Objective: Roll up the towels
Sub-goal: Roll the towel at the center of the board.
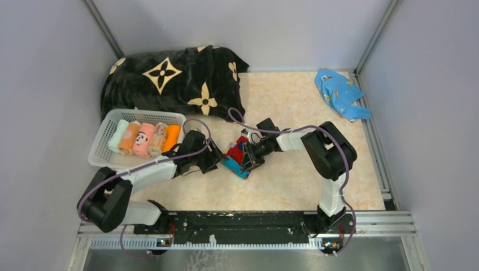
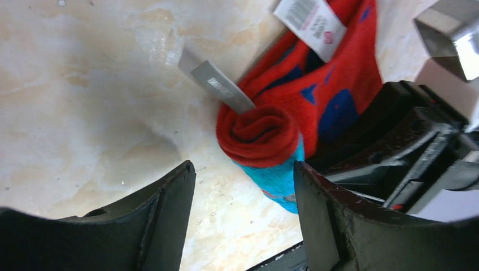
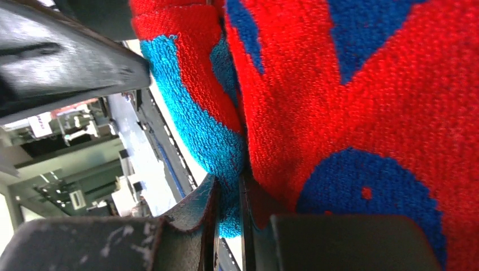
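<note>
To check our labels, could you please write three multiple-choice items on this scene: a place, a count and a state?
1. Where is the blue cloth? A near edge; B far right corner of the table; C centre.
2. How many rolls lie in the basket? A five; B two; C nine.
3. The right gripper is: A open, empty; B out of view; C shut on the red towel.
Key: B, it lies crumpled in that corner; A, five sit side by side; C, it pinches the fabric.
</note>
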`<control>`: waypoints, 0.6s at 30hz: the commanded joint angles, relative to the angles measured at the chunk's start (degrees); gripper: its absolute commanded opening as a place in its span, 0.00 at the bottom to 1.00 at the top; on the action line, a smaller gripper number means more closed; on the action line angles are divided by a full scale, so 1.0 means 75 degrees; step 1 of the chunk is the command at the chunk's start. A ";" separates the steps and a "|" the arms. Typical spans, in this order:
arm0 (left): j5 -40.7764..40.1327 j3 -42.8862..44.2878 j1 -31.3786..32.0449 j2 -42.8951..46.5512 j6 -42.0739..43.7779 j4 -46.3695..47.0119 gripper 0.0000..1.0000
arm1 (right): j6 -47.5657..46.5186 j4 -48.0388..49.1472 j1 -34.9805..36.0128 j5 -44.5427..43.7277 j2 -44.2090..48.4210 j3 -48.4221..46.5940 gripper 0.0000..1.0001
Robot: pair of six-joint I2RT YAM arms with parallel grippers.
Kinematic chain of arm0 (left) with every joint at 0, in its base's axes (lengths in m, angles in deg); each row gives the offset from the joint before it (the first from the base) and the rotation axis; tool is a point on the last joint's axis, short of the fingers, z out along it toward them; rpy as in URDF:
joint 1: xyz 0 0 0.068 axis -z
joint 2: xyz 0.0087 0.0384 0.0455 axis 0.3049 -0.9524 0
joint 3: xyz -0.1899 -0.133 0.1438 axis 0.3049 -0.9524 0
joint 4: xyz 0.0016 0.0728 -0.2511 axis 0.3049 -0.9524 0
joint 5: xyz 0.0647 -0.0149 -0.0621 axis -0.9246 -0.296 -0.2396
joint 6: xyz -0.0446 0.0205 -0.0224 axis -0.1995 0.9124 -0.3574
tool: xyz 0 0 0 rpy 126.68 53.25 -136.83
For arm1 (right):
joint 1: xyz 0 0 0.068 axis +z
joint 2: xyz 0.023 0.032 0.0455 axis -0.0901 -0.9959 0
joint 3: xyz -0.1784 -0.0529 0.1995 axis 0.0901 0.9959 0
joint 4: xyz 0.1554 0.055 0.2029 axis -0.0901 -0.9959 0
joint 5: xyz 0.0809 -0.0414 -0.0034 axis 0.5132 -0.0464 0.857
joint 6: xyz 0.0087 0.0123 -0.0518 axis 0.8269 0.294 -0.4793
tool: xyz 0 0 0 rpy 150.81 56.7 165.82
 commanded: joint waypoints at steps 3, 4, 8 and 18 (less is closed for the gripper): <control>0.0369 0.0353 -0.0023 -0.0913 -0.0063 0.0568 0.67 | 0.0075 0.0037 -0.0203 -0.0061 -0.0200 -0.0336 0.12; 0.0319 0.0363 -0.0022 -0.1004 -0.0077 0.0580 0.65 | 0.0037 -0.0010 -0.0203 -0.0156 -0.0135 -0.0352 0.13; 0.0179 0.0362 -0.0022 -0.1282 -0.0193 0.0471 0.60 | -0.0344 -0.0327 -0.0172 -0.0838 0.0485 -0.0303 0.23; -0.0050 0.0378 -0.0033 -0.1566 -0.0357 0.0107 0.59 | -0.1695 -0.0837 0.1476 -0.5358 0.2953 0.0156 0.46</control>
